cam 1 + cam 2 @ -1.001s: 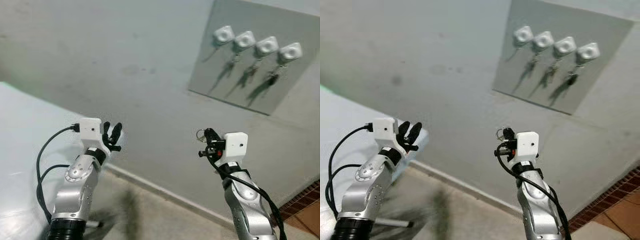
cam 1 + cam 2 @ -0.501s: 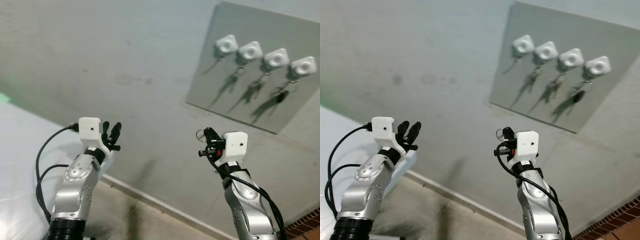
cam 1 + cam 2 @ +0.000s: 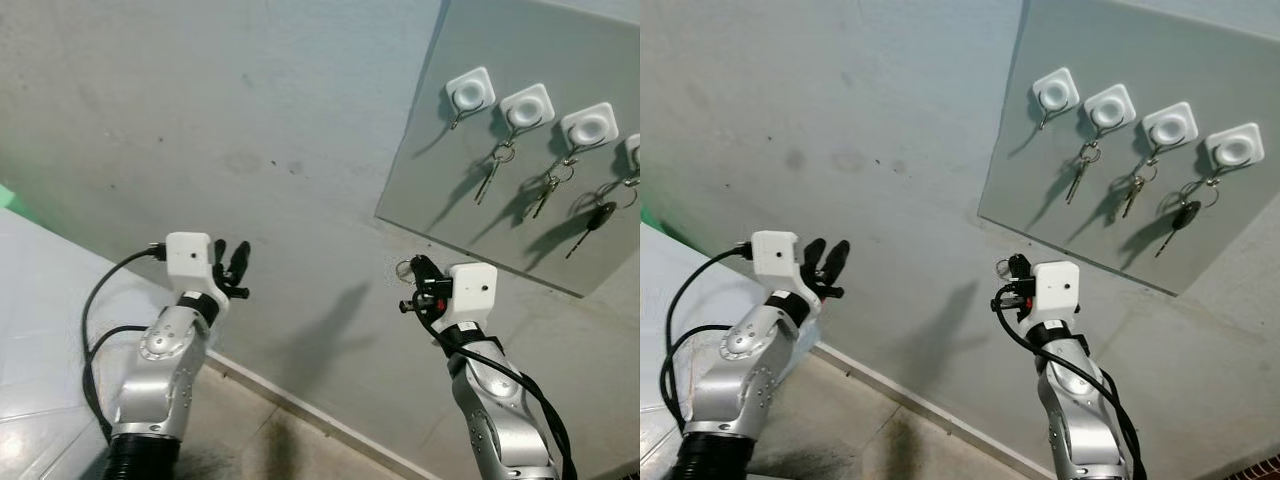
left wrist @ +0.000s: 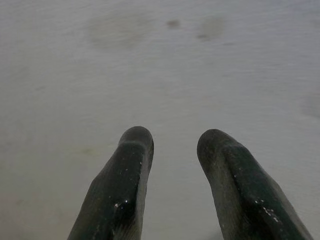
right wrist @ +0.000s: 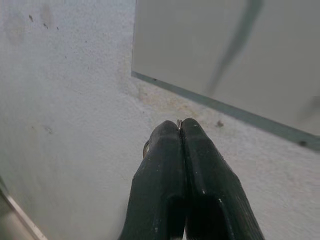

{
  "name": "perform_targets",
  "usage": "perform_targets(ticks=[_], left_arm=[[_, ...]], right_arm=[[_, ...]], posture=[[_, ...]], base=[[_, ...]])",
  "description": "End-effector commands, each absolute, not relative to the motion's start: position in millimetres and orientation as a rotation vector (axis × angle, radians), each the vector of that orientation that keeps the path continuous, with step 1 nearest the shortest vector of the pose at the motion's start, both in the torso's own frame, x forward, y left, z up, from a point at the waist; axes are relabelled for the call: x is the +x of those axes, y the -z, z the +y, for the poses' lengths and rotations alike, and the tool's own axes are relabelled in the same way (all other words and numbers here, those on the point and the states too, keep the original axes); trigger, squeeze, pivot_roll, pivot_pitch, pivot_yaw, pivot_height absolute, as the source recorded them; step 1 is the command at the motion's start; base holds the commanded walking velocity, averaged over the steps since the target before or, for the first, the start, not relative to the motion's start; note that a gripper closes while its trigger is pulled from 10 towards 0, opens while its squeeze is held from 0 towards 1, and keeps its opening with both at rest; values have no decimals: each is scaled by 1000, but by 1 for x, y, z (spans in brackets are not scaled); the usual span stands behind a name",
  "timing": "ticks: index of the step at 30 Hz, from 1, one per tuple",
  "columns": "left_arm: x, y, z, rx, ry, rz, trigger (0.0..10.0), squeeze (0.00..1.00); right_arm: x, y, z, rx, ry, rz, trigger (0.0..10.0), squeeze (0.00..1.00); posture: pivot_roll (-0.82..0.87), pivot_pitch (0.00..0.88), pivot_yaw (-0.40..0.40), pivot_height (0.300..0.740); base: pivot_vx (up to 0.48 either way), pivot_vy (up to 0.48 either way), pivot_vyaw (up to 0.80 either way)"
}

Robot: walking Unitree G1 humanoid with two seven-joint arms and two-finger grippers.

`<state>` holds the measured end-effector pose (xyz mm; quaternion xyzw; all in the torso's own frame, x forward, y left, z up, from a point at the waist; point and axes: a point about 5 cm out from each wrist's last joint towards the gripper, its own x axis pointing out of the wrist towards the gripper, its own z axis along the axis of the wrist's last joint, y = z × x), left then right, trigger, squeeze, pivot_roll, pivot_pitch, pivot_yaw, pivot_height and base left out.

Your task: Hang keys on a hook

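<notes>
While the right gripper (image 5: 180, 125) presses its two black fingers (image 5: 160, 165) flat together, a thin sliver of metal pokes out at their tips, and from the head camera a small key ring (image 3: 403, 267) stands up from those same tips, so the fingers are closed on the key ring. Whatever hangs from the ring is too small to tell. That gripper is raised in front of a pale plaster wall (image 3: 200, 120), just below the lower left corner of a grey board (image 3: 1040, 160) fixed to the wall. Its fingertips are apart from both wall and board.

On the board sits a row of four white square hooks. The hook nearest the robot's left, the empty hook (image 3: 1055, 91), carries only its small metal prong. The next three hooks (image 3: 1109, 106) each hold hanging keys (image 3: 1079, 170), the last of them a key with a dark head (image 3: 1184, 214). All cast long slanted shadows down the board.

Over on the other side, the left gripper (image 4: 172, 145) is lifted to about the same height, its fingers spread with a clear gap between them and nothing held, facing bare wall. A pale tiled surface (image 3: 40, 300) lies at the lower left.
</notes>
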<state>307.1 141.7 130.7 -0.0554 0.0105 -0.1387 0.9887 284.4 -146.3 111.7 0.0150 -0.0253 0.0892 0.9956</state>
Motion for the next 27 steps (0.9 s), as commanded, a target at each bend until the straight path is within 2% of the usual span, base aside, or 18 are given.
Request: perform_targets(ticks=[1,3,9,15,27], left_arm=[[305,-147,119,-88,399,-29,10000,0],[302,-153,106,-86,454,-49,10000,0],[297,-164,89,-79,536,-81,10000,0],[298,-176,87,-78,555,-123,10000,0],[300,-198,88,-63,564,-171,10000,0]], right_arm=[[291,-118,-148,15,-168,-67,10000,0],[297,-124,-143,18,-193,-93,10000,0],[308,-142,-133,3,-236,-161,10000,0],[329,-174,-128,1,-264,-255,10000,0],[349,-204,-119,6,-277,-348,10000,0]], posture=[[131,0,-100,740],[131,0,-100,740],[123,0,-100,740],[118,0,-98,740],[121,0,-96,740]], base=[[0,0,0],[0,0,0],[0,0,0],[0,0,0],[0,0,0]])
